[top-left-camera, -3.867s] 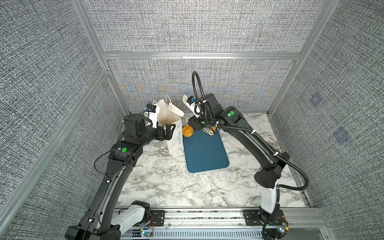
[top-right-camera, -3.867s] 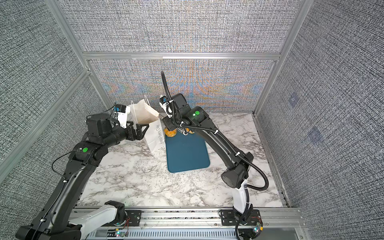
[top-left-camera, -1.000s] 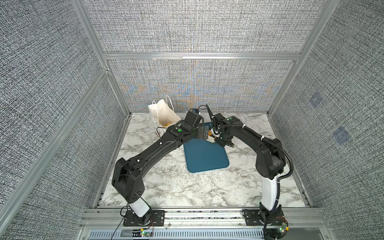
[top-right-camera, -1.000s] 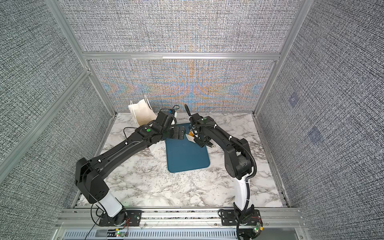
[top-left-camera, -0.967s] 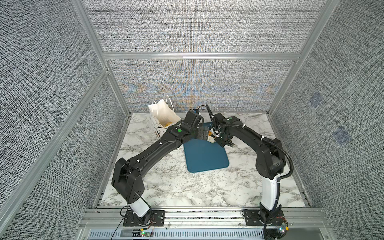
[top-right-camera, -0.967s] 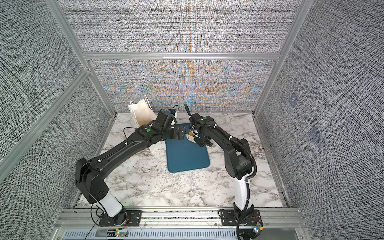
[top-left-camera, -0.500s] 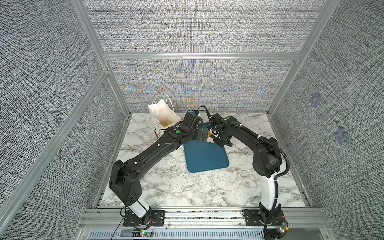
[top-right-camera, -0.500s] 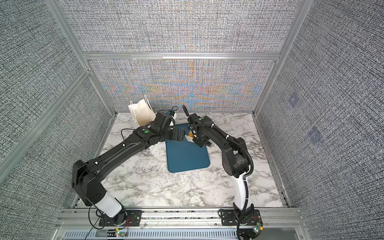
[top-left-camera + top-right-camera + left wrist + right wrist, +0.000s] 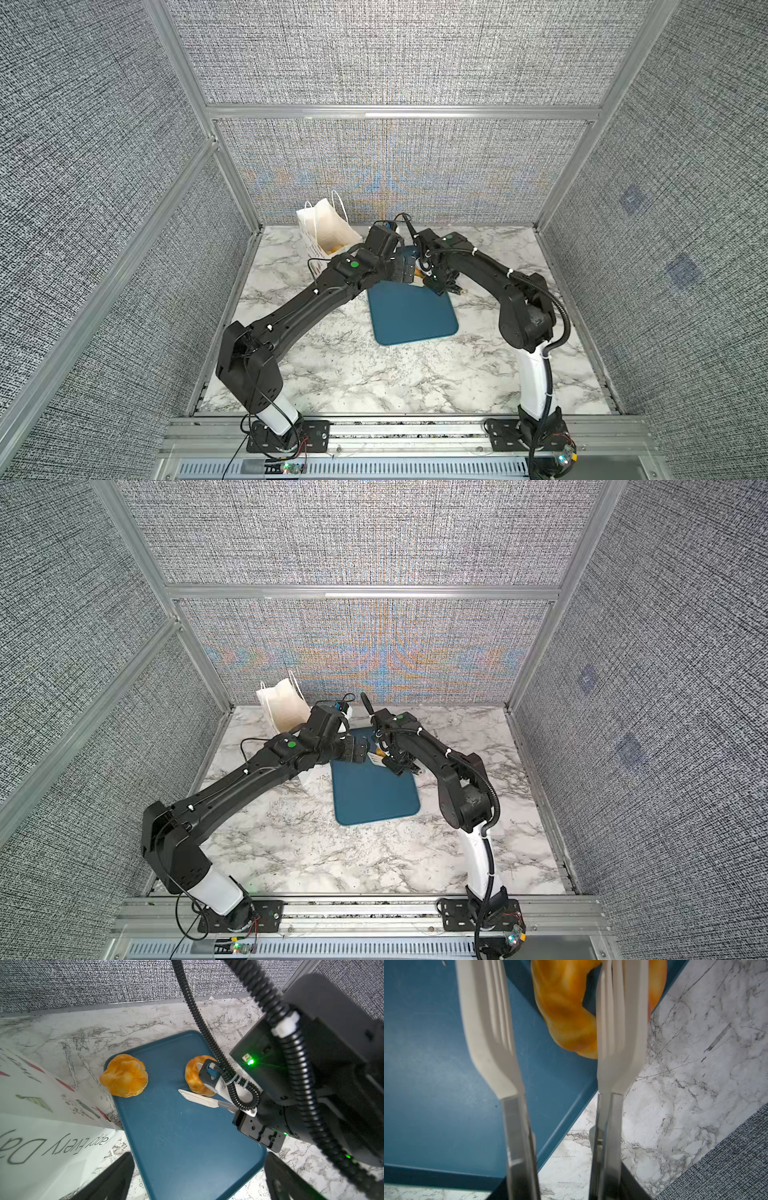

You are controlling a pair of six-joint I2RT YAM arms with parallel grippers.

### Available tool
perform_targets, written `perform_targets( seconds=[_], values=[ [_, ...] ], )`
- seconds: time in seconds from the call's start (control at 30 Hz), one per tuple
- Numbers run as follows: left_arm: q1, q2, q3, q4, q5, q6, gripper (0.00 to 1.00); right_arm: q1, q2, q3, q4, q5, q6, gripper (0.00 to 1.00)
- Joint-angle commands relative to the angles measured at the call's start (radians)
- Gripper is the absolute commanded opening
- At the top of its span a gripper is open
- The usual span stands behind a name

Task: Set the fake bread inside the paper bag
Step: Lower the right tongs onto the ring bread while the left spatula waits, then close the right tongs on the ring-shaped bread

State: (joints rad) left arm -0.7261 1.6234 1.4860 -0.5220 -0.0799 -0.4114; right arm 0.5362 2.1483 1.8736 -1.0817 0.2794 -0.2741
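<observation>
Two fake breads lie at the far end of the dark-teal tray (image 9: pixel 187 1147): a knotted roll (image 9: pixel 124 1076) at its corner and a ring-shaped one (image 9: pixel 193 1078) (image 9: pixel 566 1012). My right gripper (image 9: pixel 564 1188) (image 9: pixel 432 282) is shut on the white tongs (image 9: pixel 488 1032), whose blades stand apart on either side of the ring. My left gripper (image 9: pixel 199 1184) (image 9: pixel 405 268) hovers open and empty over the tray. The white paper bag (image 9: pixel 328 232) (image 9: pixel 284 710) (image 9: pixel 41 1126) stands at the back left, untouched, with something orange showing in its mouth.
The marble table (image 9: pixel 374 374) is fenced by grey fabric walls (image 9: pixel 395 174). Both arms meet over the tray's far end, and the right arm's cable (image 9: pixel 207 1028) and wrist housing (image 9: pixel 311 1053) hang close before the left wrist camera.
Some seconds ago my left gripper was at the bag and the tongs were above it. Now both grippers are low over the tray. In the last second the right gripper edged slightly left.
</observation>
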Motion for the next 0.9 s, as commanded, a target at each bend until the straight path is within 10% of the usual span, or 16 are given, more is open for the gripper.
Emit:
perform_targets(
  seconds=[0.0, 0.87],
  values=[
    [0.001, -0.012, -0.002, 0.001, -0.015, 0.016, 0.99, 0.003, 0.008, 0.013, -0.027, 0.003, -0.009, 0.5],
    [0.003, -0.065, -0.065, -0.015, -0.032, 0.001, 0.99, 0.024, 0.003, -0.015, -0.057, -0.018, -0.035, 0.3]
  ],
)
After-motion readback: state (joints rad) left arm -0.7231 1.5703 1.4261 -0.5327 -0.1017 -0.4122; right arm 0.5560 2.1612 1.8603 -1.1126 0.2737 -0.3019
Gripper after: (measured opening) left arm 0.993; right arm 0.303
